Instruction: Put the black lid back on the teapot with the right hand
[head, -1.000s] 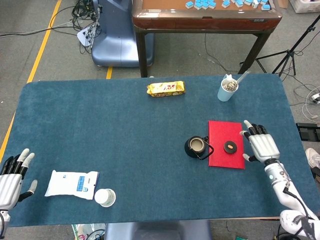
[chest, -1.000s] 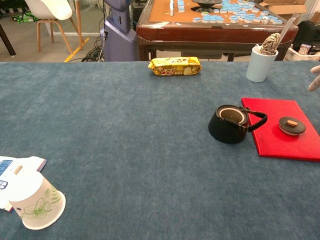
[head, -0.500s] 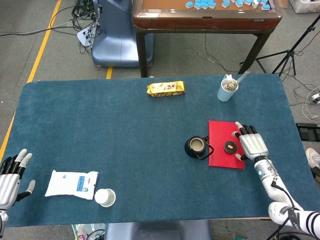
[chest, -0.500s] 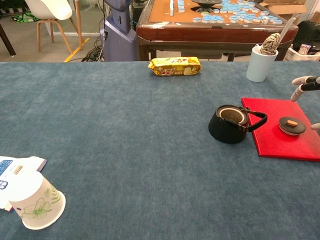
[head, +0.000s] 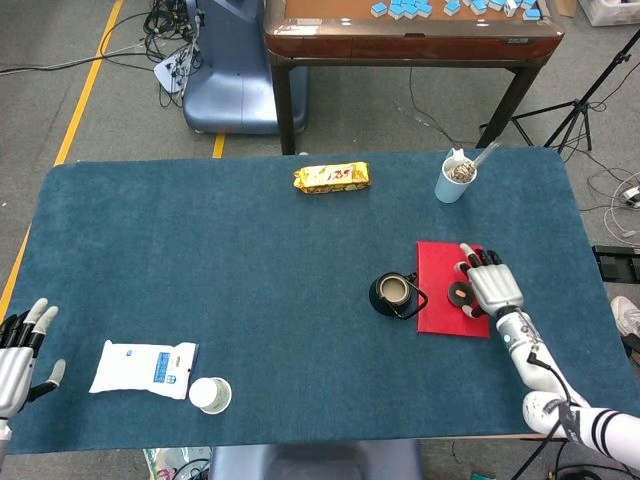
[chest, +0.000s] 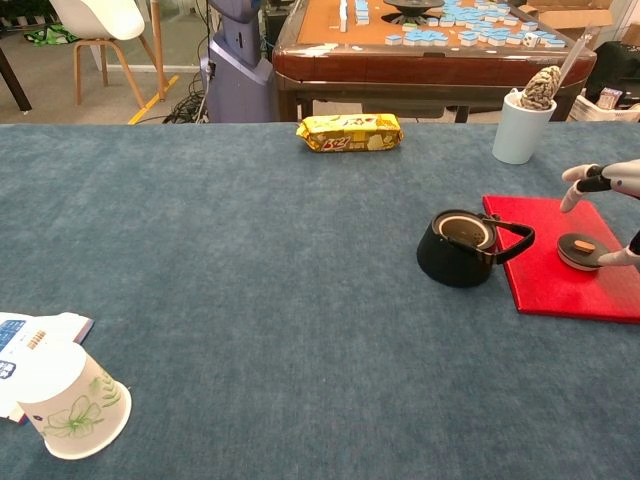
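The right hand (head: 493, 288) hangs over the red mat (head: 438, 300) near the right edge of the tabletop (head: 230, 270), fingers spread and holding nothing. In the chest view only its fingertips (chest: 572, 172) and thumb enter from the right border; the palm is out of frame there. The black lid (head: 459, 295) lies flat on the red mat, knob up, just to the inner side of the hand, partly under the spread fingers. Whether a finger touches the lid cannot be told from either view.

The teapot (head: 392, 293) stands open on the tabletop against the mat's left edge, handle folded down toward the mat. Lid and teapot lie roughly on a line parallel to the near edge, with the lid between hand and pot. Judgement: the lid is not yet grasped; closing on it comes first, then a short carry leftward.

The left hand (head: 18, 350) hovers over the near left corner of the tabletop, fingers apart and empty, well apart from the teapot. The right hand is plainly the nearer.
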